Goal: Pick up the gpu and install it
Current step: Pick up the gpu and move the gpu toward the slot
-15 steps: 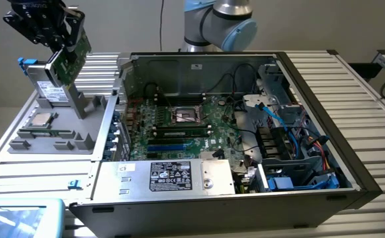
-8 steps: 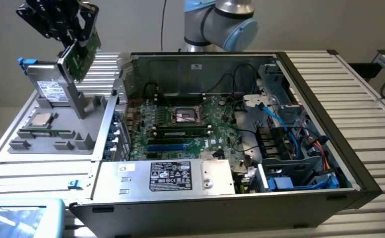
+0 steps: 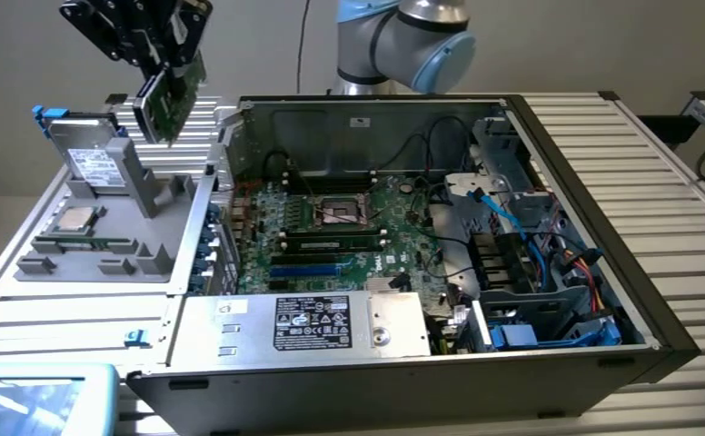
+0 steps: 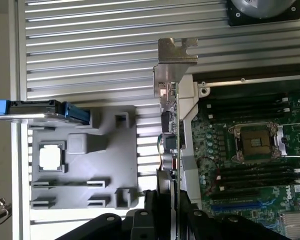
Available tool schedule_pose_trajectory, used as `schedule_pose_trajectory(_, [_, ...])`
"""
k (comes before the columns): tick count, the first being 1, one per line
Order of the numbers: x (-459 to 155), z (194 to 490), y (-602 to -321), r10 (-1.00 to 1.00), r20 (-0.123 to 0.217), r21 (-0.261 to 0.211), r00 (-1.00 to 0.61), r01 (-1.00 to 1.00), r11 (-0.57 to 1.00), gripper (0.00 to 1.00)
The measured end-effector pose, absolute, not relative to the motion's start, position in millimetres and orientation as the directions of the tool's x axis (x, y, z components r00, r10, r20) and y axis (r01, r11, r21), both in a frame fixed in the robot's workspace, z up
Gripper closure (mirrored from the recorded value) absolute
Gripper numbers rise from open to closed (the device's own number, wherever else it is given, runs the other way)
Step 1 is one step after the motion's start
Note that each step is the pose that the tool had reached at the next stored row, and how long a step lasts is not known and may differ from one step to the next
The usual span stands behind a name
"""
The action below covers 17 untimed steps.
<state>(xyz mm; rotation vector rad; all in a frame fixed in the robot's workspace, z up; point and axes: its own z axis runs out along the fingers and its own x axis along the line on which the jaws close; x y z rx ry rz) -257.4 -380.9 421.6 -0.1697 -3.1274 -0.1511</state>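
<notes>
The gpu (image 3: 168,104) is a green card hanging upright in the air at the exterior view's upper left, above the grey holder (image 3: 110,241). My gripper (image 3: 163,65) is shut on its upper edge. In the wrist view the gpu (image 4: 170,125) appears edge-on, its silver end bracket (image 4: 176,50) pointing away from me, and my gripper (image 4: 171,202) clamps it between dark fingers (image 4: 155,200). The card hangs over the gap between the holder (image 4: 85,165) and the open computer case (image 3: 389,118). The motherboard (image 3: 328,222) lies bare inside the case, with blue slots (image 3: 310,270) near its front.
The holder carries a processor chip (image 3: 80,218), a memory stick (image 3: 86,243) and an upright grey drive (image 3: 92,154) with blue tabs. A power supply (image 3: 316,322) and cable bundles (image 3: 534,263) crowd the case. The case wall (image 3: 225,154) stands between holder and motherboard.
</notes>
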Motion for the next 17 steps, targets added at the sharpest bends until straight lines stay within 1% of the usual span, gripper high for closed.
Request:
schedule_pose_trajectory(12, [-217, 421, -381, 0.108, 0.019, 0.095, -0.994, 0.109, 0.989, 0.72])
schedule_pose_trajectory(17, [-209, 417, -381, 0.108, 0.019, 0.095, -0.994, 0.109, 0.990, 0.72])
